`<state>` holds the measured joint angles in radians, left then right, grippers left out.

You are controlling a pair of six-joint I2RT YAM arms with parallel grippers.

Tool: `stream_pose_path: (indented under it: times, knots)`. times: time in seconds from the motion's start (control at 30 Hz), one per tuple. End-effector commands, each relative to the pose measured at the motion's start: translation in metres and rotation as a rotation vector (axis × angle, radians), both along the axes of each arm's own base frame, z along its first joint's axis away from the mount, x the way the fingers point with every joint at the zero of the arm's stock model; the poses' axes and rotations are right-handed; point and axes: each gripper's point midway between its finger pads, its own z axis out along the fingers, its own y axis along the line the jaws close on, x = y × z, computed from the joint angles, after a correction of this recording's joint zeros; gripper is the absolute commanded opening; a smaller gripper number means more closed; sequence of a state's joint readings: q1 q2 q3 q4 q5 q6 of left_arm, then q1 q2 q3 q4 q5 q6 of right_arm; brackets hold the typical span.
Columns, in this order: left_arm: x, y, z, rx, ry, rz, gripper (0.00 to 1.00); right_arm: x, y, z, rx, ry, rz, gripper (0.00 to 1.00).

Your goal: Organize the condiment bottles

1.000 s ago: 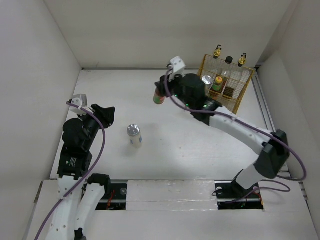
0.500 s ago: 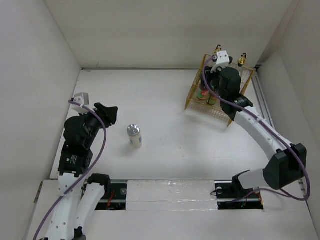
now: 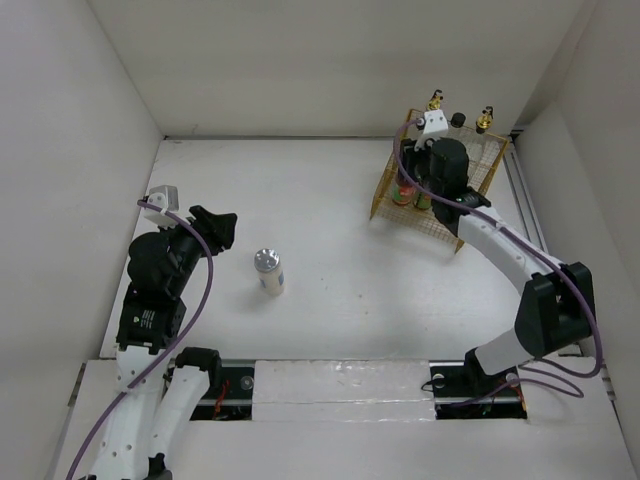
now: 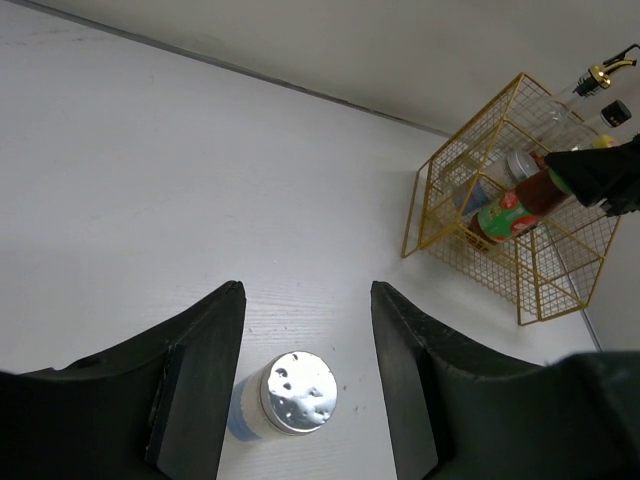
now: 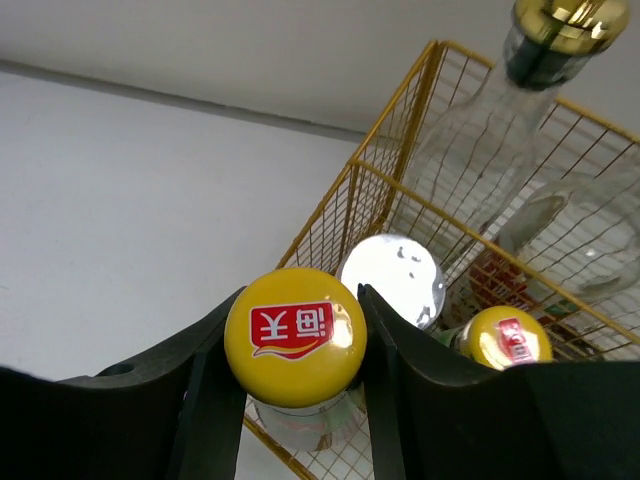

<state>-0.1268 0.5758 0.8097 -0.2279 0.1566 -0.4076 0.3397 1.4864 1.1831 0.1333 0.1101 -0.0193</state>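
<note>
While the right fingers (image 5: 215,375) are clamped on the yellow cap of a red-sauce bottle (image 5: 295,335), one finger on each side, the bottle sits at the corner of the yellow wire basket (image 5: 395,190) nearest the open counter (image 3: 330,220). Whether its base rests on the basket floor cannot be told.

Just beside it, inside the wire, stand a silver-lidded shaker (image 5: 392,280) and a second yellow-capped sauce bottle (image 5: 505,338). A tall clear bottle (image 5: 500,120) with a gold top rises behind them. From above, another gold-topped bottle (image 3: 484,118) and a black-capped jar (image 3: 458,120) show along the basket's far side. The basket itself occupies the far right of the counter.

The left fingers (image 4: 200,380) are apart and hold nothing. They hover over the near-left part of the counter, and the left wrist view frames a second shaker (image 4: 290,395) between them. That shaker stands upright and alone, near the fingers but not touched by them, and well apart from the basket.

Progress, as a judgement: the task is close to its end. Five bottles are gathered in the basket. The sixth is at the basket and needs only to be lowered, if it is not down already, and let go. The lone shaker on the counter is the one item left to collect and bring across.
</note>
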Motion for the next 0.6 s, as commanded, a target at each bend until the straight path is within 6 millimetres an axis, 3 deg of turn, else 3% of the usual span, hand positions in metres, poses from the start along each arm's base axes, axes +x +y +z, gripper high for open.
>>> stream_pose_path:
  times: [0.0,0.3,0.43,0.47,0.53,0.57]
  knots:
    - [0.004,0.001,0.007,-0.004,-0.037,0.003,0.49,0.010,0.006,0.041,0.088,-0.177,0.000,0.00]
    - [0.003,-0.001,0.005,-0.004,-0.028,-0.008,0.49,0.012,0.014,-0.004,0.107,-0.089,0.003,0.04]
    - [0.003,-0.001,0.005,-0.004,-0.028,-0.008,0.49,0.010,0.010,-0.016,0.105,-0.065,-0.019,0.20]
    - [0.003,-0.001,0.005,-0.004,-0.028,-0.008,0.49,0.009,0.010,-0.020,0.114,-0.054,-0.021,0.33]
    - [0.002,-0.003,0.005,-0.005,-0.028,-0.019,0.49,0.007,0.011,-0.015,0.118,-0.063,-0.011,0.43]
    - [0.003,-0.001,0.005,-0.004,-0.028,-0.010,0.49,0.004,0.010,-0.012,0.121,-0.069,-0.011,0.54]
